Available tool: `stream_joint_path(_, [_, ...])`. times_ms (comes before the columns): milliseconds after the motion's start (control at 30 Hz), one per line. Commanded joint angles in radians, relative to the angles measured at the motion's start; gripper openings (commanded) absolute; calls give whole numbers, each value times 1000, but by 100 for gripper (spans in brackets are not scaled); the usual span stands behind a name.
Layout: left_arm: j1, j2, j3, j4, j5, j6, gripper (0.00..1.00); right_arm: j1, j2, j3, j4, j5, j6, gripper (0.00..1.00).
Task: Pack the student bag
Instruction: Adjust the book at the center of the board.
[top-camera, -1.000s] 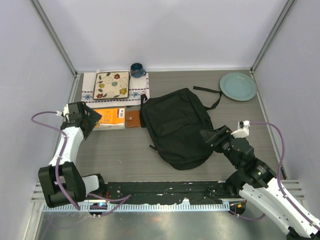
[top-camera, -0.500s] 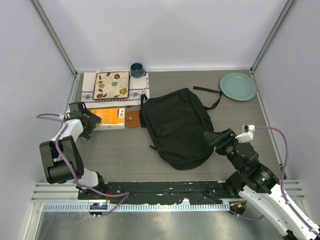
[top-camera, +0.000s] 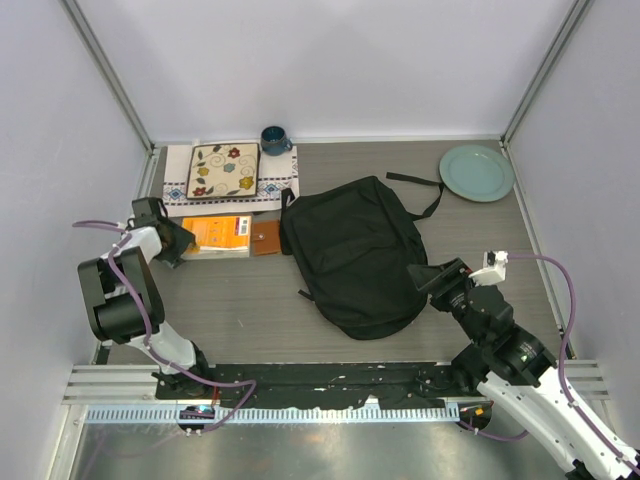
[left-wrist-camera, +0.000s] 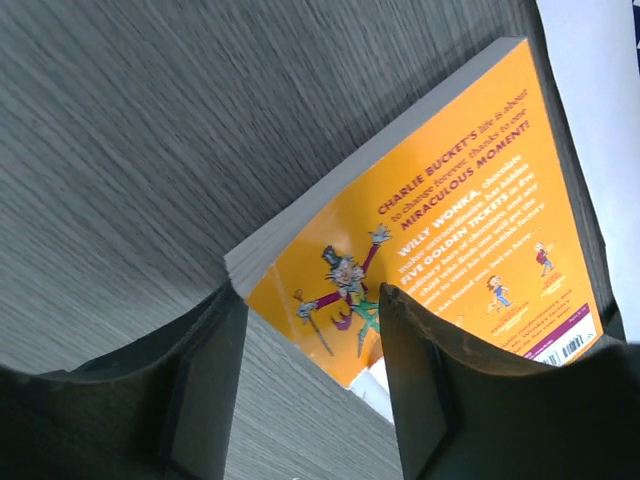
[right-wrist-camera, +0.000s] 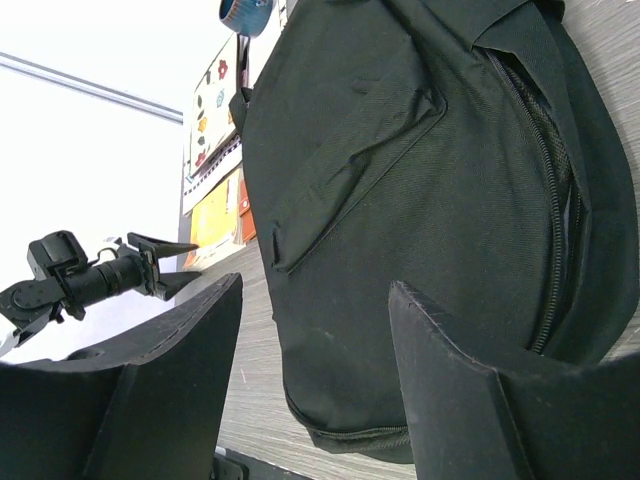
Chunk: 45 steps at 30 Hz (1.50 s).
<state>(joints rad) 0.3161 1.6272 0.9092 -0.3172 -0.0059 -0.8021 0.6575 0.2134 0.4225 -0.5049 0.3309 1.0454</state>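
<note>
Bag: the black backpack (top-camera: 355, 255) lies flat in the middle of the table (top-camera: 250, 300), with its rounded end towards the arms.
Strap: a long black strap (top-camera: 415, 182) trails from the far end of the bag towards the far right corner.
Zip: in the right wrist view a zip (right-wrist-camera: 545, 200) runs along the bag's side; whether it is undone cannot be told.
Right gripper: the right gripper (top-camera: 425, 275) sits at the near right edge of the bag. Its jaws are spread and hold nothing, and the bag's cloth shows between its fingers (right-wrist-camera: 170, 380). Whether they touch the bag cannot be told.
Wallet: a small brown wallet (top-camera: 266, 238) lies just beside the bag's left edge.
Book: an orange paperback (top-camera: 220, 235) lies flat just left of the wallet, back cover up.
Left gripper: the left gripper (top-camera: 178, 240) is at the book's left end. Its jaws are parted and astride the book's corner (left-wrist-camera: 240, 275), not clamped on it.
Cloth: a white cloth with a patterned border (top-camera: 280, 180) lies beyond the book.
Tile: a square flowered tile (top-camera: 223, 170) rests on the cloth.
Mug: a dark blue mug (top-camera: 275, 139) stands at the cloth's far edge.
Plate: a pale green plate (top-camera: 476, 172) sits in the far right corner, near the strap's end.
</note>
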Motion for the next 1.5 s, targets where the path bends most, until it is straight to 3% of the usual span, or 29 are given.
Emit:
stream_joint_path(0, [14, 16, 20, 44, 56, 43, 54, 2, -12, -2, 16, 30, -1, 66])
stream_joint_path(333, [15, -38, -32, 102, 73, 73, 20, 2, -14, 1, 8, 39, 2, 66])
stream_joint_path(433, [14, -43, -29, 104, 73, 87, 8, 2, -14, 1, 5, 39, 4, 66])
stream_joint_path(467, [17, -41, -26, 101, 73, 93, 0, 2, -12, 2, 5, 39, 4, 66])
stream_joint_path(800, [17, -115, -72, 113, 78, 152, 0, 2, -11, 2, 0, 37, 5, 66])
stream_joint_path(1100, [17, -306, -185, 63, 164, 136, 0, 2, 10, 16, 32, 30, -11, 66])
stream_joint_path(1467, [17, -659, -306, -115, 277, 116, 0, 2, 250, 47, 222, -108, -71, 66])
